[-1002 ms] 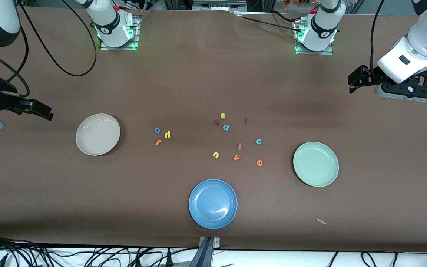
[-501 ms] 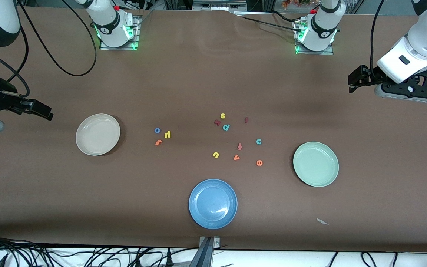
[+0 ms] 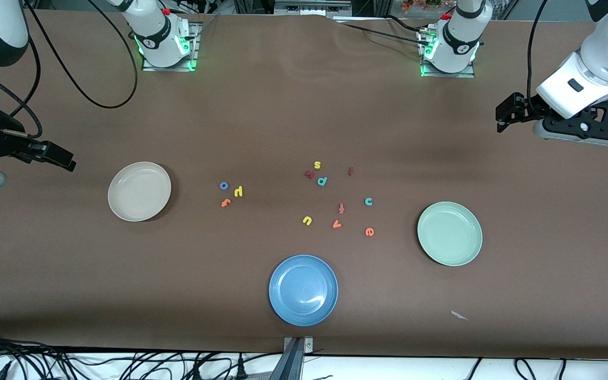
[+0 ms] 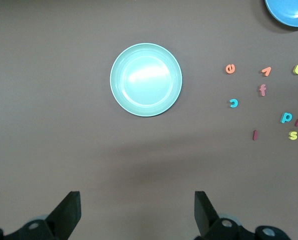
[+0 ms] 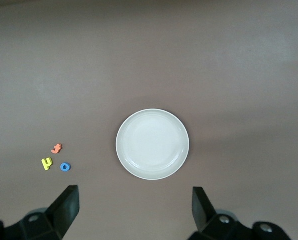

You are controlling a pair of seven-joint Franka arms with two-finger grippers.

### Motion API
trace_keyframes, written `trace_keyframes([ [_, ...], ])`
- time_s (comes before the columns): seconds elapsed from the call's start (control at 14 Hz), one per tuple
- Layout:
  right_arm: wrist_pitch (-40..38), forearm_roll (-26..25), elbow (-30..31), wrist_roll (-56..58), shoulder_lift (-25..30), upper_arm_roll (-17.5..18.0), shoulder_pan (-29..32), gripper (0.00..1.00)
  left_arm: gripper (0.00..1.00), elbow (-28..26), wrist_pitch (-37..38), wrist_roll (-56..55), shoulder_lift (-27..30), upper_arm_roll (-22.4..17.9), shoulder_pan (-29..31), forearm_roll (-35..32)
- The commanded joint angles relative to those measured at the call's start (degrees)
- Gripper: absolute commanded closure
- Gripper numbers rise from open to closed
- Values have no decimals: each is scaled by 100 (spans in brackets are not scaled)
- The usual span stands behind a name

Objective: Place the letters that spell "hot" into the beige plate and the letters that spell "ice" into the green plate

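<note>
- Left gripper: jaws spread wide, nothing between them. It hangs high over bare table at the left arm's end, with the green plate below its camera.
- Right gripper: also wide open and empty, high over the right arm's end of the table, looking down on the beige plate.
- Both arms wait; neither is near a letter.
- Green plate: empty. The "ice" letters lie loose on the table toward the middle: orange e nearest to that plate, teal c farther from the front camera than the e, dark red i farther still.
- Beige plate: empty. The "hot" letters sit in a tight cluster beside it, toward the middle: blue o, yellow h, orange t.
- Stray letters share the middle patch: yellow s, teal p, yellow u, orange v. A blue plate lies nearest the camera.
- Step in hand, as I judge it: the very start, with nothing sorted yet.
- Next move calls for a long descent onto one small flat letter, probably the e or the o, with the jaws narrowed enough to pinch thin foam off the table.
- The h, o and t are close together, so picking one risks nudging its neighbours.
</note>
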State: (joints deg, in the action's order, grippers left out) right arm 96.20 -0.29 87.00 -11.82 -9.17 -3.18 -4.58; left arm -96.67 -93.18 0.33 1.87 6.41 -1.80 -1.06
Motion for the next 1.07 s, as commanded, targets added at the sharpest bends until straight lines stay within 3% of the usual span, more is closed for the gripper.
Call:
trace_keyframes([
  [0.0,-48,64,28,-74,55,-16,-8,0,0,175,160,-24,-64,9,-14,54],
  [1.0,-48,91,19,-267,38,28,-183,0,0,184,169,-24,-81,194,-22,62],
])
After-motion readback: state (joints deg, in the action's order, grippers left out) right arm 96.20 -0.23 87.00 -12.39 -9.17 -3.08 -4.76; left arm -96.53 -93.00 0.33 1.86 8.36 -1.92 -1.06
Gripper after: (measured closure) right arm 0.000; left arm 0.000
